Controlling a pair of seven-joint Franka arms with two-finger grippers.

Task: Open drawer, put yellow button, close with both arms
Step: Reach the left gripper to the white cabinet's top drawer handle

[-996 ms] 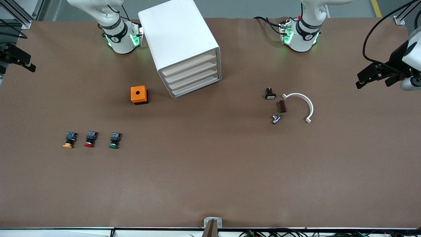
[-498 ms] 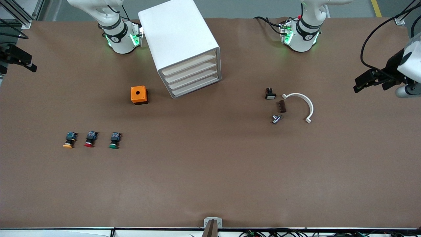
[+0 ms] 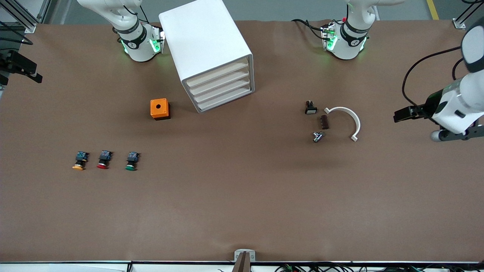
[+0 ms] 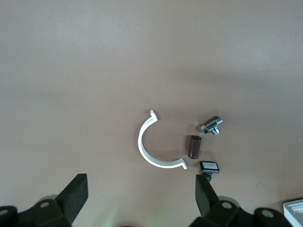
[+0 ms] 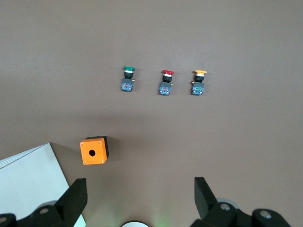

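Front view shows the drawer point(image 3: 218, 74) shut, topmost in the white cabinet point(image 3: 206, 45). Yellow button point(image 3: 79, 161) lies well nearer the camera, toward the right arm's end, beside the red button point(image 3: 103, 159). Left gripper point(image 4: 141, 195), fingers spread, hangs near the white clip point(image 3: 347, 120). Right gripper point(image 5: 139, 195), also spread, hangs high, to one side of the orange box point(image 5: 94, 151).

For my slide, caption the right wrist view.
Open right pincer to one side of the orange box; green, red and yellow button lined up.

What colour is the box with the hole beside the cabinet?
Orange box with black sides; clearest in the right wrist view.
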